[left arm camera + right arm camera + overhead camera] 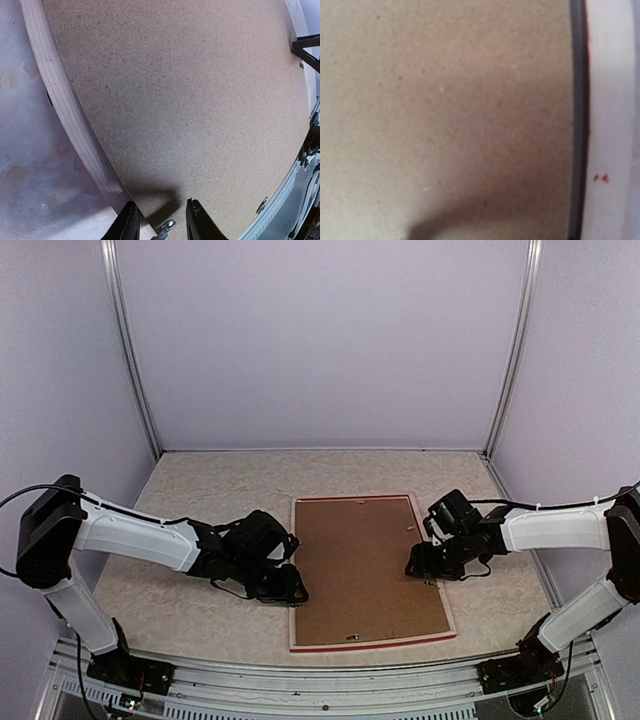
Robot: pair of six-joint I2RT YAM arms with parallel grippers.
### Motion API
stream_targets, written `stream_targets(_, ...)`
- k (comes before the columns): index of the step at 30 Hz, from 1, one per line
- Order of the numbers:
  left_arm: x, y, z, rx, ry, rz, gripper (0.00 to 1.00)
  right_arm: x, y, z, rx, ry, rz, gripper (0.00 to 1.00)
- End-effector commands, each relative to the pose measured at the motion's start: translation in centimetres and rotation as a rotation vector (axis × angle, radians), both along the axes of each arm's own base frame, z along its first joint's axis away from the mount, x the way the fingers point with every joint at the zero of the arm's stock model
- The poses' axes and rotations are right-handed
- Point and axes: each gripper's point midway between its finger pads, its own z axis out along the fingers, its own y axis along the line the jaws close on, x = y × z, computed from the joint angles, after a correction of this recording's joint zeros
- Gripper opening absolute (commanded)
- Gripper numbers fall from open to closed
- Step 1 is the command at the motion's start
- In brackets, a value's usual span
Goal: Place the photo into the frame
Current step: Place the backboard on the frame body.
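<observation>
The frame (293,570) lies face down on the table, its pale wood side (65,115) up and a thin red edge along the near side. A brown backing board (365,570) fills its back. The photo is hidden. My left gripper (297,592) sits low at the frame's left rim, near the front corner. Its jaws stand apart: one finger (127,222) is over the wood rim and the other over the board (190,90), with a small metal tab (170,226) between them, untouched. My right gripper (413,568) hovers at the board's right edge. Its fingers do not show in the right wrist view, only board (445,100) and pale rim (610,125).
The pale marbled tabletop (180,600) surrounds the frame. A metal rail (300,680) runs along the near edge between the arm bases. Plain walls with upright metal posts (135,360) close in the back and sides.
</observation>
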Motion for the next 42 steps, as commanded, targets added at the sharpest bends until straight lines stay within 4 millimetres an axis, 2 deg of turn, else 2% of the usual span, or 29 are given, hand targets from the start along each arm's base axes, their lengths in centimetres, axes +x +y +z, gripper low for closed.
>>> stream_targets(1,1.3,-2.7,2.1,-0.077,-0.08,-0.034,0.32,0.2,1.5,0.3,0.034,0.002,0.038,0.65)
stream_targets(31,2.2,-3.7,2.7,-0.076,-0.11,-0.05,0.32,0.3,0.4,2.1,0.007,-0.036,0.003,0.65)
stream_targets(42,2.2,-3.7,2.5,-0.066,-0.107,-0.047,0.33,0.8,0.7,1.1,-0.018,-0.021,0.018,0.65)
